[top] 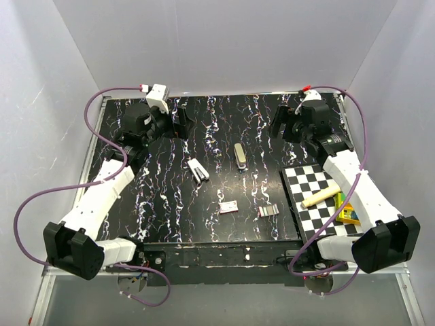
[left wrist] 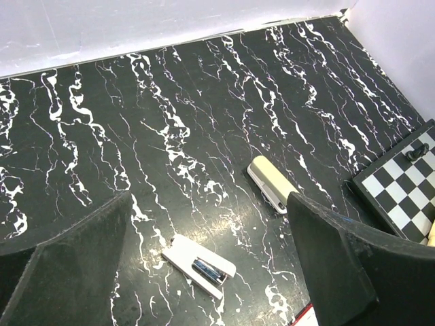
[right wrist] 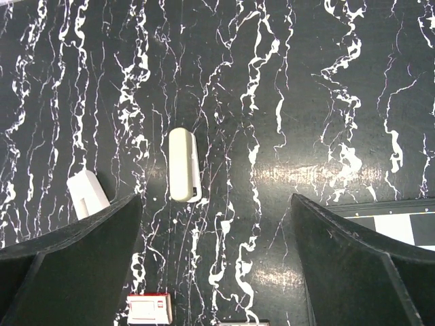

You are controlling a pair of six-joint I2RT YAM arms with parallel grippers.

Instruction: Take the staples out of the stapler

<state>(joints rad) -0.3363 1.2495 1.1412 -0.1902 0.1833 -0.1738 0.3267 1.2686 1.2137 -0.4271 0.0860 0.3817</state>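
White stapler (left wrist: 199, 266) — whole from left wrist, half-hidden from right.

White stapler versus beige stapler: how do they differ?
The white stapler is boxy with a dark blue strip showing; the beige stapler is rounded and plain. In the top view the white one lies slanted, the beige one straight. Both lie flat on the table, untouched.
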